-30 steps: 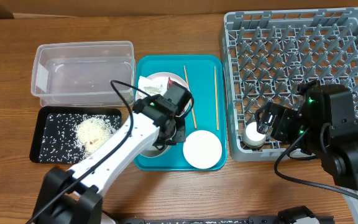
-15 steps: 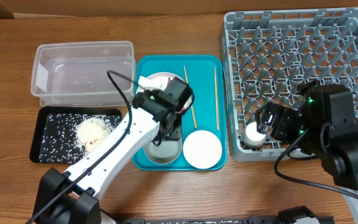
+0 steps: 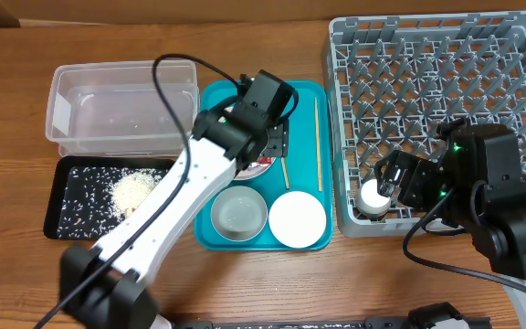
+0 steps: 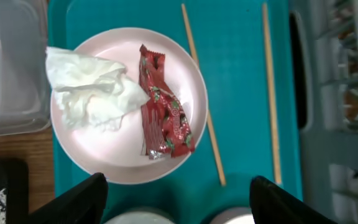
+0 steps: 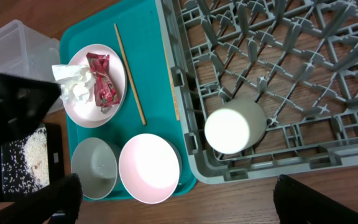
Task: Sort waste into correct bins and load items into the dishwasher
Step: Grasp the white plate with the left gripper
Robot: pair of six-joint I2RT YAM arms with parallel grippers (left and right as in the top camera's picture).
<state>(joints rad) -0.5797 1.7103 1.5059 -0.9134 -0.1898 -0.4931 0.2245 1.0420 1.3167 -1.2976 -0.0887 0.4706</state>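
Left gripper (image 4: pixel 178 196) moved far, over plate (image 4: pixel 110 149), jaws apart, empty. Right gripper (image 5: pixel 194 202) jaws apart. Rice (image 3: pixel 135 190) binned, cup (image 5: pixel 232 127) racked; wrapper (image 4: pixel 166 121), napkin (image 4: pixel 89 93), bowls (image 5: pixel 149 168), chopsticks (image 4: pixel 201 106) remain.

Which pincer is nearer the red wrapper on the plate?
Left. The left pincer hovers right above the wrapper; the right pincer is away over the rack, by the cup.

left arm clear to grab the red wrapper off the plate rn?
Probably yes: left gripper hangs open above the plate, wrapper lies uncovered on it, napkin only touching one side.
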